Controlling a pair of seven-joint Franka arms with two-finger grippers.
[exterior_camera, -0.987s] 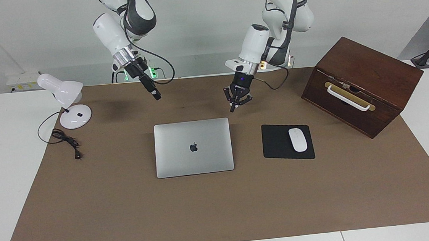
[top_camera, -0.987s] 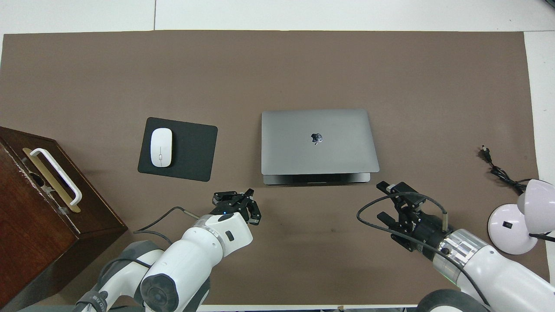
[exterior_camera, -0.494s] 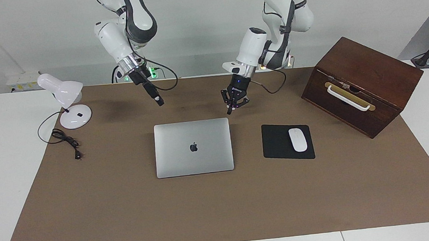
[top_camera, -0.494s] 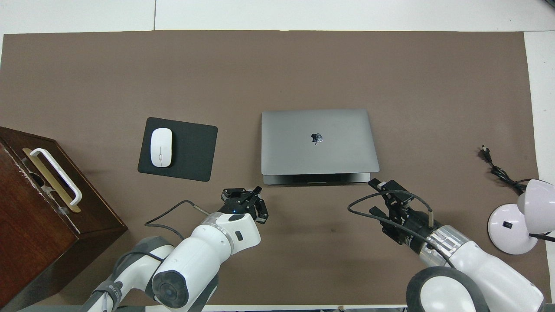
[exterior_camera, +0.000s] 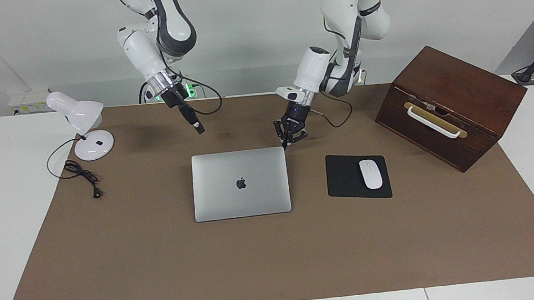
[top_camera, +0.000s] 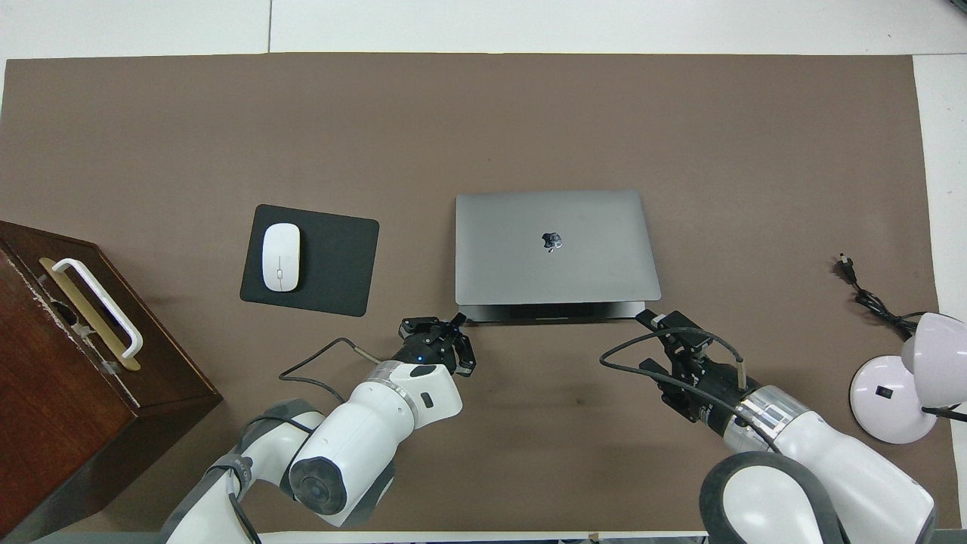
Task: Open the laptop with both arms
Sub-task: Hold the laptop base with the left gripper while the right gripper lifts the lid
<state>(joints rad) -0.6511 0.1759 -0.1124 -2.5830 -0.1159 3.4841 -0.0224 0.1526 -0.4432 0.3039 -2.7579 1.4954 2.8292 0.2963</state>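
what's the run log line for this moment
laptop: partly open, flat on mat | left gripper: shut, at laptop corner nearest robots | right gripper: raised near other near corner | contact: cannot tell

1. Illumination is bright, even and diffuse, apparently from above; no lamp glare appears on the brown mat [exterior_camera: 162, 272].
2. Shadows are soft: faint dark smudges lie on the mat under each arm, near the robots.
3. The laptop [exterior_camera: 241, 184] lid shows a mild sheen, with no hard highlight.
4. Both views are sharp throughout, with no motion blur.
5. Edge distortion is slight: the mat's borders run nearly straight.
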